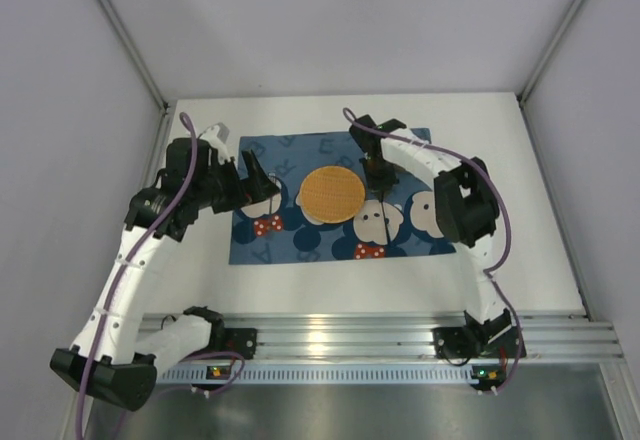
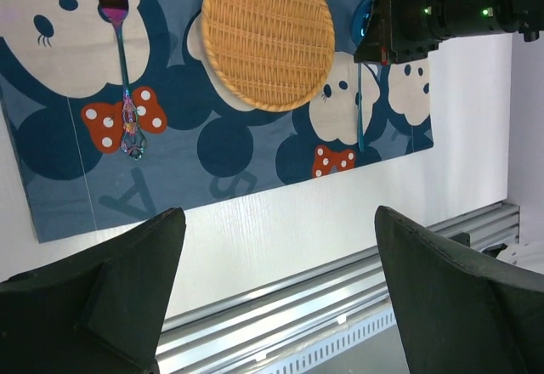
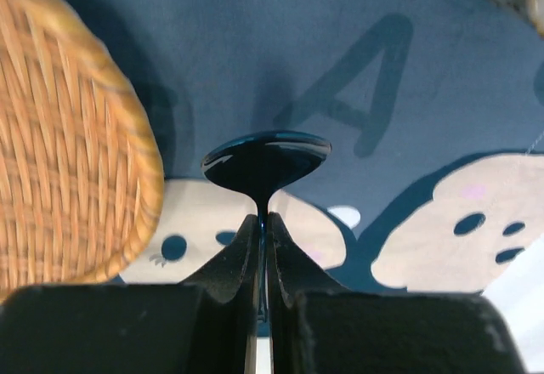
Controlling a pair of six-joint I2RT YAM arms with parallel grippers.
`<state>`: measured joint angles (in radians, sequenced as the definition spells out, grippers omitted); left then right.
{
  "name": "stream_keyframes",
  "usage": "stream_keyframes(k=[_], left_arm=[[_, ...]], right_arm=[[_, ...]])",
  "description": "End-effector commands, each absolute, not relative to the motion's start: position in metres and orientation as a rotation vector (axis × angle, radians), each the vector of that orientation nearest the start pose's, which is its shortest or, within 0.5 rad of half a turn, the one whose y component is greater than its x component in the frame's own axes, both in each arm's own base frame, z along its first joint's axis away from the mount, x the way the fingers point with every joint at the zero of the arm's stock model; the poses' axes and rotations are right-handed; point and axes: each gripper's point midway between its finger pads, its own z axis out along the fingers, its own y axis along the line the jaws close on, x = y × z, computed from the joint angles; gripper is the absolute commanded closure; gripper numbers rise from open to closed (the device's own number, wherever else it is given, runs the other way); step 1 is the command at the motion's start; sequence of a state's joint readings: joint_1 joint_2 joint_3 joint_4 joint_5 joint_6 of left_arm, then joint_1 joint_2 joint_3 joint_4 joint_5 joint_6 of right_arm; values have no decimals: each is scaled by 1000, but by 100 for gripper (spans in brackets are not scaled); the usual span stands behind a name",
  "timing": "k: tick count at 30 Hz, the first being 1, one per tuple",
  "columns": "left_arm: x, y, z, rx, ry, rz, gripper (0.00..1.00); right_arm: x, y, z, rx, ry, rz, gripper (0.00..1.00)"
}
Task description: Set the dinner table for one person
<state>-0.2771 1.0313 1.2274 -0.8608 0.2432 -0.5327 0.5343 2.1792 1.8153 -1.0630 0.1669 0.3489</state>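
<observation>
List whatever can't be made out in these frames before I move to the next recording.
- Spoon: in the right wrist view its handle is buried between the fingers of the right gripper; only the bowl shows. In the left wrist view its neck sits behind that gripper.
- Fork: tine tips cut off by the left wrist view's top edge.
- Woven plate: far rim cut off by the same edge; the right wrist view shows only one side.

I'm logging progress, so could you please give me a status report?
Left gripper open, empty. Right gripper shut on spoon beside woven plate. Fork on mat, on dinner table. Nothing in the way.
</observation>
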Motion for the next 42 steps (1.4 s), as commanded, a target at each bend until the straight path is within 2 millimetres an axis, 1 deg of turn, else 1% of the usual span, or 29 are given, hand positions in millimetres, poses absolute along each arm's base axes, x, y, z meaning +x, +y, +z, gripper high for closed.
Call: stream_keyframes(k=[1, 4, 5, 6, 10, 17, 19, 22, 26, 29, 30, 33, 36, 37, 38, 40, 41, 42], left_arm=[[240, -128, 272, -212, 2305, -671, 2], [234, -123, 270, -231, 2308, -652, 2], [233, -122, 271, -231, 2305, -651, 2], [232, -122, 270, -236, 2308, -650, 2], [232, -121, 267, -246, 2317, -642, 2], [241, -122, 266, -248, 2317, -632, 2], [243, -122, 267, -244, 2312, -632, 2], [246, -124, 265, -243, 2315, -637, 2], [252, -127, 262, -237, 2321, -643, 2], [256, -130, 261, -226, 2327, -649, 2], [257, -130, 261, -225, 2326, -649, 2], [261, -132, 261, -214, 2327, -655, 2], [265, -133, 263, -198, 2328, -647, 2], [268, -133, 265, -193, 2327, -643, 2], [270, -133, 265, -185, 2328, -635, 2], [275, -134, 268, -172, 2329, -629, 2], [278, -134, 269, -164, 2326, -620, 2], [281, -133, 269, -161, 2328, -612, 2]], right_arm=[[401, 204, 64, -167, 2836, -82, 100], [411, 204, 63, -127, 2830, -60, 100], [413, 204, 60, -122, 2836, -59, 100], [417, 203, 62, -109, 2827, -53, 100], [423, 203, 59, -90, 2827, -48, 100], [422, 206, 46, -88, 2857, -45, 100], [422, 205, 42, -91, 2862, -54, 97], [423, 202, 42, -85, 2862, -68, 93], [425, 201, 52, -73, 2842, -53, 87], [425, 202, 59, -76, 2830, -43, 78], [425, 201, 59, -78, 2829, -46, 74], [424, 201, 65, -77, 2821, -35, 67], [423, 201, 76, -68, 2804, -20, 67], [421, 202, 81, -69, 2796, -16, 67], [420, 200, 92, -64, 2776, -3, 67], [417, 201, 107, -67, 2751, 17, 67], [413, 201, 124, -73, 2721, 40, 67], [411, 202, 133, -84, 2703, 55, 67]])
